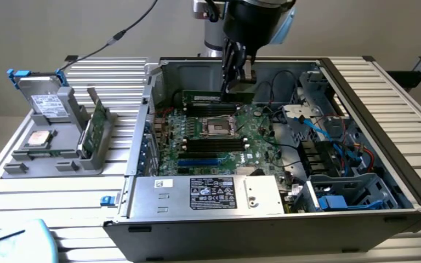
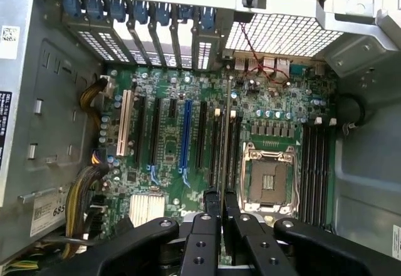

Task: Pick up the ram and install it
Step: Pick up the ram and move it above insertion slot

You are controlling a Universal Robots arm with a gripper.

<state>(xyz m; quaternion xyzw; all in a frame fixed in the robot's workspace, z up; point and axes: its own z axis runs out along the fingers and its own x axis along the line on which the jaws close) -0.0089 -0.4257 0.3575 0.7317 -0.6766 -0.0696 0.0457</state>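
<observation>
ram (image 1: 202, 97) stands on edge just above the far slots (image 1: 210, 110) by the case's back wall, long axis along the slots. hand (image 1: 234, 87) is near its middle, fingers nearly together, apparently pinching it.

Soft, even light; mild shadow inside the computer case (image 1: 269, 233).

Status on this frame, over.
Gripper shut on the ram. Ram low over memory slots beside CPU socket. No obstruction seen.
</observation>
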